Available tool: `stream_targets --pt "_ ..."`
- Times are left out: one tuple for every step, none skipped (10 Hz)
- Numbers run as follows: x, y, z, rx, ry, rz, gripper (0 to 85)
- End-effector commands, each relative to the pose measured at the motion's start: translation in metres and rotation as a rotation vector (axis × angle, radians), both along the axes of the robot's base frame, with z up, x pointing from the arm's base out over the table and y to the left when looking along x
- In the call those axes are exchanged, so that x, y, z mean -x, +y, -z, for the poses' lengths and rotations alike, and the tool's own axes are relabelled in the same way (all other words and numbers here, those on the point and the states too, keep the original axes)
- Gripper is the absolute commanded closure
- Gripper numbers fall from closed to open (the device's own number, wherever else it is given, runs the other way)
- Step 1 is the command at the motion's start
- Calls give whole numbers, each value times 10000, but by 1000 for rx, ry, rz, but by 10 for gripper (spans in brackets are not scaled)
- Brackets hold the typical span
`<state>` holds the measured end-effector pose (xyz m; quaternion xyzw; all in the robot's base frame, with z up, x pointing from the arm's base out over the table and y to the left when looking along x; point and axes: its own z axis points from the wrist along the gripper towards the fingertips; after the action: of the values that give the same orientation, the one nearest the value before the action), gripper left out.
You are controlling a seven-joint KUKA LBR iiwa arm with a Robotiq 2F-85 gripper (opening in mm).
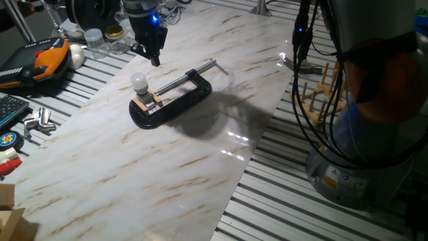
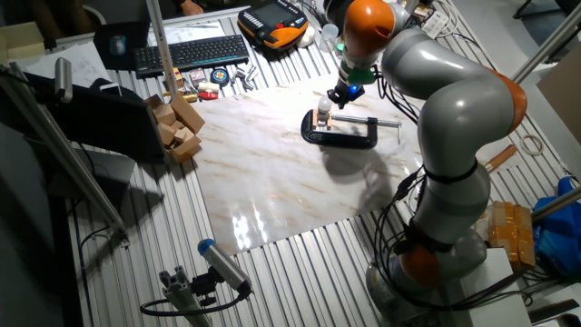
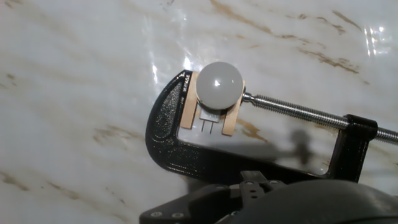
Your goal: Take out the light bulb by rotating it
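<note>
My jaws [image 1: 155, 59] are hanging above the marbled surface [image 1: 100, 174], up and behind the light bulb [image 1: 138, 82], not touching it. Tips are showing dark and close together in the fixed view, but I cannot tell whether they are pressed shut or slightly spread; the hand view is showing only the dark body of my hand at the bottom edge.

The light bulb [image 3: 219, 85] is sitting upright in a small tan wooden block [image 3: 231, 121], frosted globe on top. Two thin metal pins are showing below the globe between the block's two wooden cheeks.

The block is being squeezed in a black C-clamp [image 1: 170, 107] lying flat on the surface. The clamp's threaded screw [image 3: 298, 112] is pressing against one side of the block, the curved frame against the other.

In the other fixed view, my arm [image 2: 454, 100] is reaching over the surface, with bulb [image 2: 324, 108] and clamp [image 2: 349, 136] just beneath the hand.

Beside the surface: an orange-and-black handset [image 1: 40, 61] and clear jars [image 1: 93, 40].
</note>
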<state>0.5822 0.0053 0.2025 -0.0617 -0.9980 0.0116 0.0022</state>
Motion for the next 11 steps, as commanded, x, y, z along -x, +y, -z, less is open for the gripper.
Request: stream_targets --pt "-1 -1 -1 8 -11 -3 850" --pt "-1 -1 -1 8 -14 -3 850" --pt "-1 -1 -1 3 -8 -8 850" --pt "-1 -1 -1 2 -3 -14 850" --pt "-1 -1 -1 -12 -3 -14 850" --pt "-1 -1 -1 -12 -5 -9 850" --pt "-17 0 3 -8 -8 -3 850" --pt "-117 -4 29 -5 -11 0 850" --pt "-224 -18 28 -5 -12 0 850" --pt "-300 -15 6 -6 -11 0 850" --pt "-339 -3 -2 -6 -9 0 850"
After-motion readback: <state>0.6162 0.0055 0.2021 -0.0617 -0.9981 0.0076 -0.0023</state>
